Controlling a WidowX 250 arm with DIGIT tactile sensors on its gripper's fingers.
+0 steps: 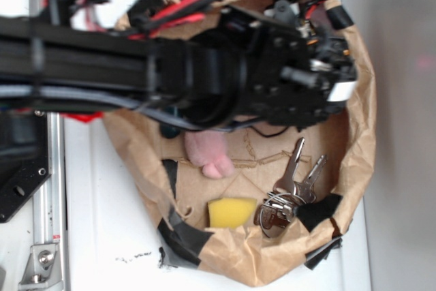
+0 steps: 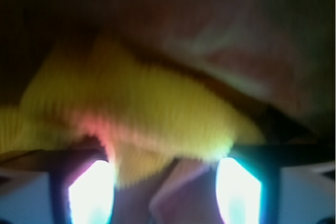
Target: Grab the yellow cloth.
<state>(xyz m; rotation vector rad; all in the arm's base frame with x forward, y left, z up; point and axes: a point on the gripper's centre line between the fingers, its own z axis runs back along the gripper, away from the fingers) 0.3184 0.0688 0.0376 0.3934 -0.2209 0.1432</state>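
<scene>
The yellow cloth [image 2: 152,108] fills the middle of the blurred wrist view. It is mustard-yellow, ribbed and folded. One flap of it hangs down into the gap between my two glaring white fingertips [image 2: 89,192]. My gripper [image 2: 164,192] stands open close over the cloth, with its jaws wide apart. I cannot tell whether the pads touch the fabric. In the exterior view the black arm [image 1: 272,80] reaches across the top of the brown paper bag [image 1: 354,168] and hides the cloth.
Inside the bag lie a pink soft object [image 1: 208,155], a small pale-yellow sponge block [image 1: 231,211] and a bunch of keys [image 1: 289,192]. The bag's crumpled wall, patched with black tape [image 1: 180,233], rings them. A metal rail [image 1: 51,189] runs along the left.
</scene>
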